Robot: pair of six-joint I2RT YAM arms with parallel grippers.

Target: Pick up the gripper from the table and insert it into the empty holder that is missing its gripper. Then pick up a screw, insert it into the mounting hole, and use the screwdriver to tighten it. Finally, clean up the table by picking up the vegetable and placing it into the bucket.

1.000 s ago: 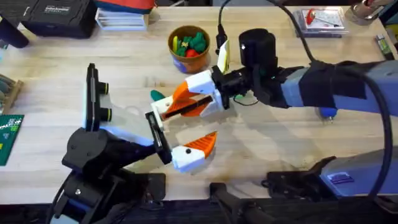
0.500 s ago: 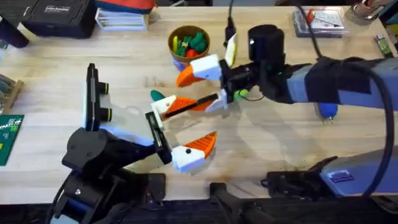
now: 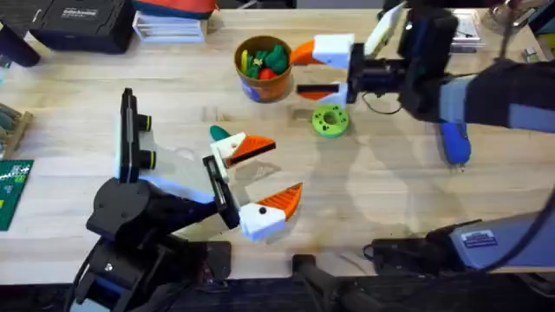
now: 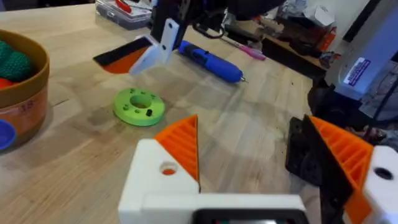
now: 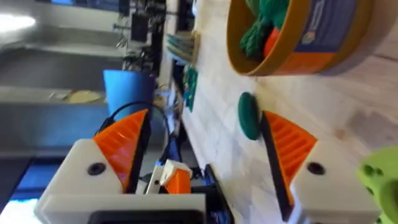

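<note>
Vegetable [image 3: 218, 133] beside left gripper [image 3: 260, 178], both grippers' jaws spread, empty.

Vegetable [image 3: 218, 133] apparently lies left of disc [image 3: 330, 120], before bucket [image 3: 263, 67].

A black case [image 3: 82, 22] and a filled rack line the wooden worktop's far-left edge; cluttered shelving [image 4: 292, 28] stands beyond.
</note>
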